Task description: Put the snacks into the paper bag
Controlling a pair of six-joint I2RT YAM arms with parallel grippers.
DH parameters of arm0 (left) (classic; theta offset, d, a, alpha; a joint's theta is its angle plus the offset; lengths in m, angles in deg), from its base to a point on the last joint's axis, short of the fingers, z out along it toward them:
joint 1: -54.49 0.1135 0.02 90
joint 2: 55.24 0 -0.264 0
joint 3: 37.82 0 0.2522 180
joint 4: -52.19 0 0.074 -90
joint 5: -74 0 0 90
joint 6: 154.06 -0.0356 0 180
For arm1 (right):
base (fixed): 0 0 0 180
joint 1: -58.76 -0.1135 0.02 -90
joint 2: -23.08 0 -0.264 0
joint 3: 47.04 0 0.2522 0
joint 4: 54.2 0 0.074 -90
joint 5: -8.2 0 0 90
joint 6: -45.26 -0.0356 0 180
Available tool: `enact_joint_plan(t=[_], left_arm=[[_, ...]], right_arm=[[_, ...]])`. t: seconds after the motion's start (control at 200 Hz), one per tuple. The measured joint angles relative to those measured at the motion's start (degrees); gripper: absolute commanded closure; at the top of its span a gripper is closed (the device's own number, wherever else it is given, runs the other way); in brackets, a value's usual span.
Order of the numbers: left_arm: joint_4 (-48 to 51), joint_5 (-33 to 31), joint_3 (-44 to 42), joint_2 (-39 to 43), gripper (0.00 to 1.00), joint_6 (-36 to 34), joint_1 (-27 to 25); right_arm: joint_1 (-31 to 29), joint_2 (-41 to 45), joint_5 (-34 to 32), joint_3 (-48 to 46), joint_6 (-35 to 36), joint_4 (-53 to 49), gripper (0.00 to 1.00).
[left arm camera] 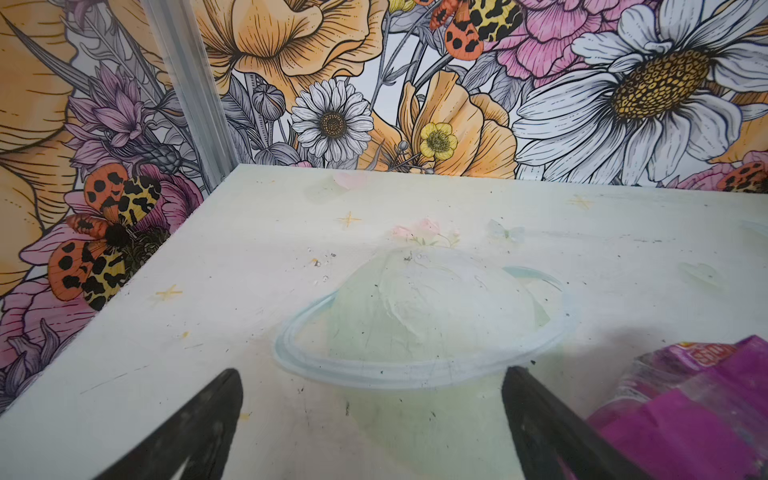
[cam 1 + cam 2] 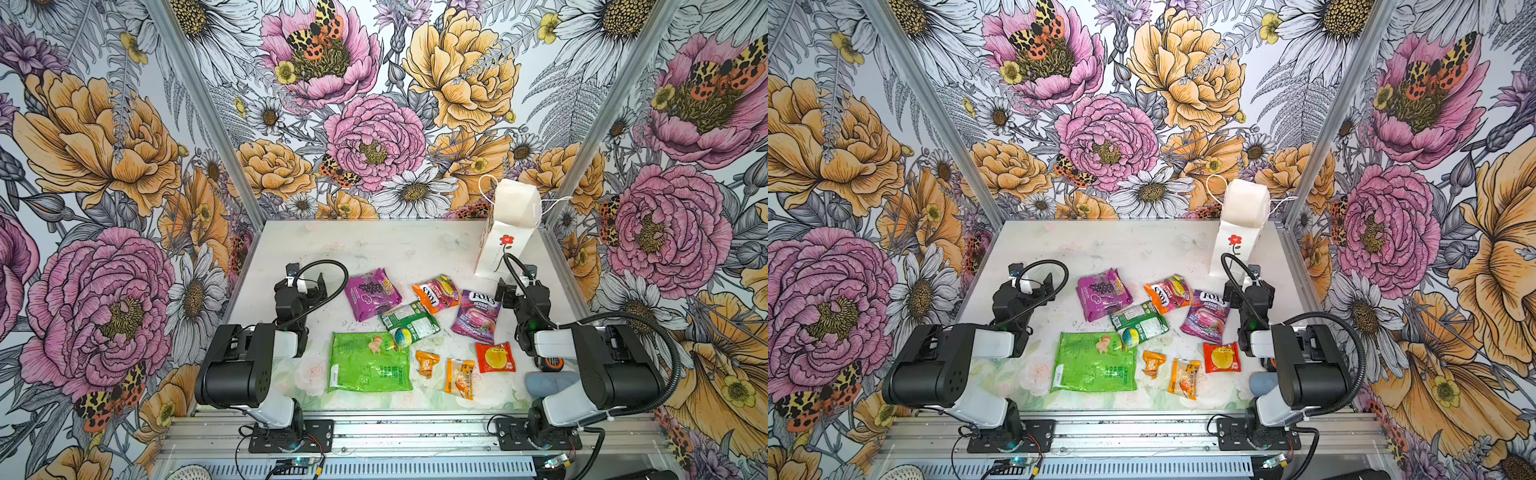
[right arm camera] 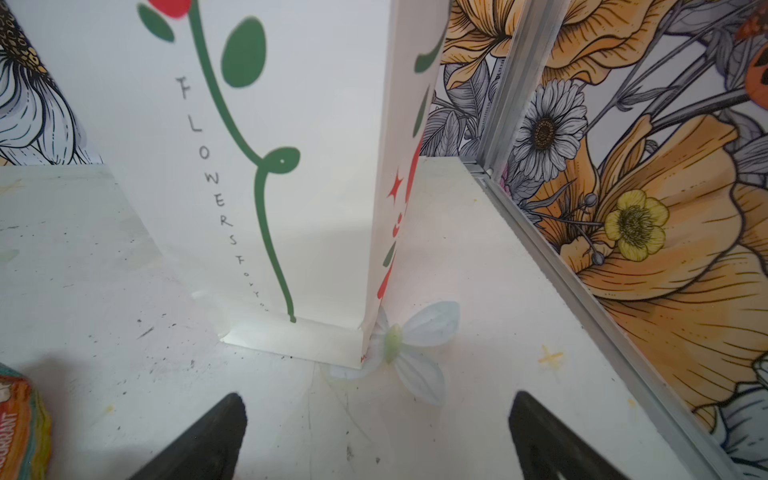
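The white paper bag (image 2: 509, 226) (image 2: 1239, 216) stands open-topped at the table's back right; its red flower print faces me. Several snacks lie mid-table: a purple packet (image 2: 372, 293), an orange Fox's bag (image 2: 436, 291), a purple Fox's bag (image 2: 478, 316), a green-white bag (image 2: 409, 320), a large green bag (image 2: 368, 363), orange sachets (image 2: 460, 378) and a red sachet (image 2: 494, 357). My left gripper (image 2: 307, 278) (image 1: 372, 374) is open and empty, just left of the purple packet (image 1: 685, 407). My right gripper (image 2: 517, 280) (image 3: 378, 398) is open and empty before the paper bag's (image 3: 291, 145) base.
An orange-black tape measure (image 2: 552, 363) and a grey-blue case (image 2: 548, 384) lie under the right arm. Flowered walls with aluminium posts (image 2: 582, 145) close in the table on three sides. The orange Fox's bag (image 3: 20, 415) edges into the right wrist view.
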Motion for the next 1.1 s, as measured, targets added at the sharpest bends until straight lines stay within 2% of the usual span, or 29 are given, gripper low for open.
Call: enact_joint_plan(t=[0.155,0.335,0.5,1.101], left_arm=[[0.00,0.68,0.00,0.02,0.01,0.02,0.26],[-0.13,5.33,0.00,0.00,0.01,0.63,3.17],[-0.48,7.30,0.00,0.00,0.01,1.11,3.58],[-0.46,9.03,0.00,0.02,0.01,0.52,2.93]], right_arm=[[0.00,0.00,0.00,0.00,0.00,0.00,0.00],[0.00,0.00,0.02,0.00,0.00,0.00,0.00],[0.37,0.00,0.44,0.00,-0.02,0.00,0.00],[0.37,0.00,0.59,0.00,-0.02,0.00,0.00]])
